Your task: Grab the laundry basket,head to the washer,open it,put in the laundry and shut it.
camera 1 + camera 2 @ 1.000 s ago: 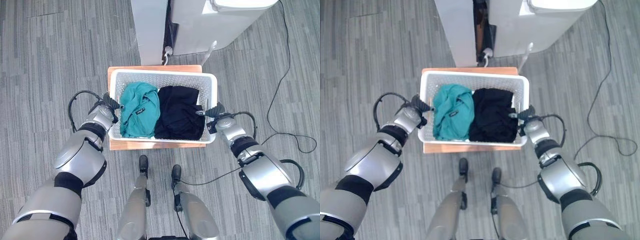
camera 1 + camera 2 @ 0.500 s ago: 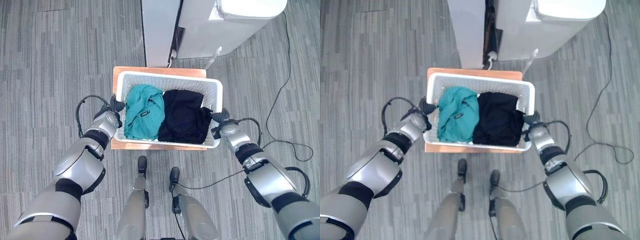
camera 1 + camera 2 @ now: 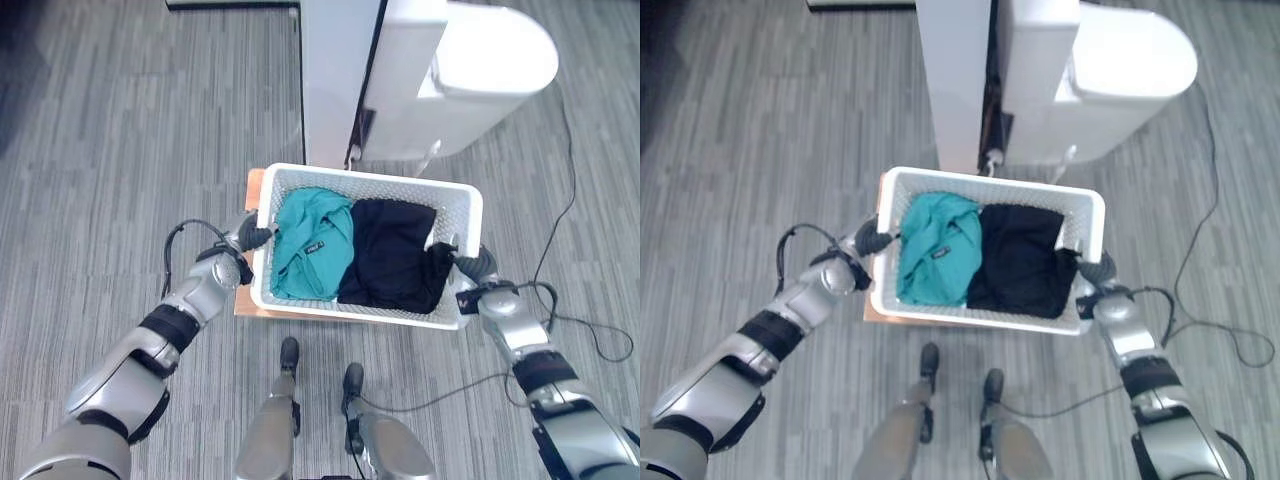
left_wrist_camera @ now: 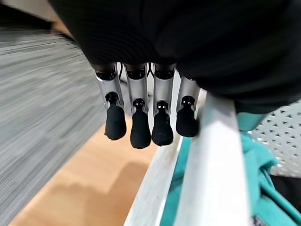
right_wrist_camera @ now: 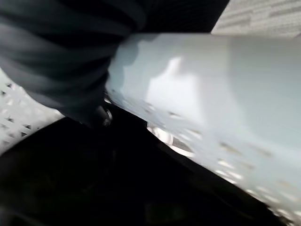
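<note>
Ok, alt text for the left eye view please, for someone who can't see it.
Seen from above, a white laundry basket holding a teal garment and a black garment is gripped at both ends, the left robot hand and right robot hand on its rim. It sits partly over a wooden stand, with a white washer just beyond.

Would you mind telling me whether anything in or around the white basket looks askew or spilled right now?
Nothing has spilled. The white perforated laundry basket sits slightly skewed over the wooden stand, with the left hand and right hand at its ends. The teal garment and black garment lie inside, the black one bunched up against the right rim.
</note>
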Controlling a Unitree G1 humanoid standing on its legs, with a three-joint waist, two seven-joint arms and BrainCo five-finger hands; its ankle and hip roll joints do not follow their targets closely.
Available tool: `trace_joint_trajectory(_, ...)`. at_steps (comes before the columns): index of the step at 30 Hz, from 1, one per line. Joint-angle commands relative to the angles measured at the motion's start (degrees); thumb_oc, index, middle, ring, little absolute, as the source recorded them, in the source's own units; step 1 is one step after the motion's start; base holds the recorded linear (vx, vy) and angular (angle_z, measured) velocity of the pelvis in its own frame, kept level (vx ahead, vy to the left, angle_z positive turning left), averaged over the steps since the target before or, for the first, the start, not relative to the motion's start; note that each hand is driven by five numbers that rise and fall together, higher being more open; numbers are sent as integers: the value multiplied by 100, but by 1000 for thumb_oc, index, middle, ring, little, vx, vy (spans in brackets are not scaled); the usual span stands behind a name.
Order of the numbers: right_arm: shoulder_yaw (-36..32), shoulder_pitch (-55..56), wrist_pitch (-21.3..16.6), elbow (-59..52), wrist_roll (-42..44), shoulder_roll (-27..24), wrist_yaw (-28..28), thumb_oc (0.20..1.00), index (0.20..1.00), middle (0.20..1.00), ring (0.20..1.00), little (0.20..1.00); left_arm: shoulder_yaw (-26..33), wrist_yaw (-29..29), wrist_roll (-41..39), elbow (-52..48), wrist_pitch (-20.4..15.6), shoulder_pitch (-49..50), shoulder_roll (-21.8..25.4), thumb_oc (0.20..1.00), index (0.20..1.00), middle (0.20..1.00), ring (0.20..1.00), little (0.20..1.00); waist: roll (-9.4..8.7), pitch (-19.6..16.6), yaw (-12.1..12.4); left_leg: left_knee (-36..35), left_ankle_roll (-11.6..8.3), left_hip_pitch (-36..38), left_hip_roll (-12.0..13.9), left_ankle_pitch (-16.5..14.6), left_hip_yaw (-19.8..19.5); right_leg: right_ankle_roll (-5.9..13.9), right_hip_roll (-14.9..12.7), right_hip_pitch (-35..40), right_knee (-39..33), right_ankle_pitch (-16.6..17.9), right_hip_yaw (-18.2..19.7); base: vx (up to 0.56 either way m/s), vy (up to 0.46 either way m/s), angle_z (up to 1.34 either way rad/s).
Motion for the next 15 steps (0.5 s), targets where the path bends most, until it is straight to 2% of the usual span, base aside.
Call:
trace_joint_trajectory(1, -417, 355, -221, -233, -124, -754, 301, 200, 200, 200, 200, 200, 541, -144, 17, 343, -116, -50, 88, 200, 200, 200, 200, 200, -199, -832, 124, 36, -254, 762, 558, -867, 262, 497, -571, -174, 292, -146, -141, -21, -67, -3)
trace_joint_trajectory(6, -810, 936, -221, -491, -102, -924, 385, 200, 200, 200, 200, 200, 602, -191, -81, 122, -188, -86, 54, 200, 200, 200, 200, 200, -222, -993, 81, 29, -435, 676, 591, -679, 62, 488, -583, -63, 387, -281, -440, -120, -33, 13)
trace_joint_trajectory(7, -827, 1056, -244, -662, -130, -1022, 453, 200, 200, 200, 200, 200, 630, -192, -137, 104, -225, -138, 14, 200, 200, 200, 200, 200, -293, -1034, 47, 207, -388, 899, 537, -998, -170, 484, -639, -46, 461, -246, -416, -142, 41, 31)
trace_joint_trajectory(8, -835, 1061, -241, -669, -131, -1023, 454, 200, 200, 200, 200, 200, 628, -192, -136, 103, -225, -141, 12, 200, 200, 200, 200, 200, -299, -1029, 41, 233, -379, 875, 520, -990, -180, 487, -653, -50, 455, -227, -423, -161, 74, 24)
trace_joint_trajectory(9, -836, 1087, -251, -753, -123, -1043, 508, 200, 200, 200, 200, 200, 645, -225, -166, 24, -244, -123, -17, 200, 200, 200, 200, 200, -331, -1047, 20, 521, -359, 920, 465, -1225, -301, 492, -700, -70, 484, -194, -378, -194, 155, 4)
trace_joint_trajectory(10, -738, 1068, -245, -843, -112, -1053, 604, 200, 200, 200, 200, 200, 632, -253, -266, -37, -254, -101, -71, 200, 200, 200, 200, 200, -342, -1072, -6, 1129, -338, 1059, 390, -1512, -582, 488, -731, -159, 567, -120, -233, -195, 156, -19)
trace_joint_trajectory(11, -742, 1067, -243, -846, -112, -1054, 605, 200, 200, 200, 200, 200, 632, -253, -266, -38, -254, -104, -71, 200, 200, 200, 200, 200, -353, -1074, -12, 1155, -331, 1026, 367, -1500, -589, 491, -751, -174, 561, -99, -236, -196, 201, -30)
trace_joint_trajectory(12, -723, 1057, -230, -875, -61, -1067, 675, 200, 200, 200, 200, 200, 645, -275, -288, -33, -240, -96, -84, 200, 200, 200, 200, 200, -344, -1102, -38, 1455, -311, 1119, 326, -1633, -724, 513, -767, -260, 568, -18, -95, -166, 267, -41)
trace_joint_trajectory(13, -703, 1058, -184, -939, -5, -1038, 800, 200, 200, 200, 200, 200, 654, -305, -331, -15, -220, -61, -95, 200, 200, 200, 200, 200, -307, -1215, -133, 1623, -262, 1444, 243, -1893, -946, 571, -777, -448, 593, 152, 155, -210, 370, -52)
trace_joint_trajectory(14, -724, 1068, -151, -1001, -8, -1031, 853, 200, 200, 200, 200, 200, 654, -326, -326, 40, -207, -67, -132, 200, 200, 200, 200, 200, -256, -1257, -186, 1526, -203, 1626, 205, -2103, -981, 614, -762, -545, 586, 249, 311, -147, 290, -55)
trace_joint_trajectory(15, -730, 1078, -141, -1015, -11, -1035, 855, 200, 200, 200, 200, 200, 654, -325, -326, 48, -211, -69, -139, 200, 200, 200, 200, 200, -245, -1254, -160, 1513, -198, 1648, 215, -2111, -955, 617, -748, -542, 585, 252, 334, -244, 372, -60)
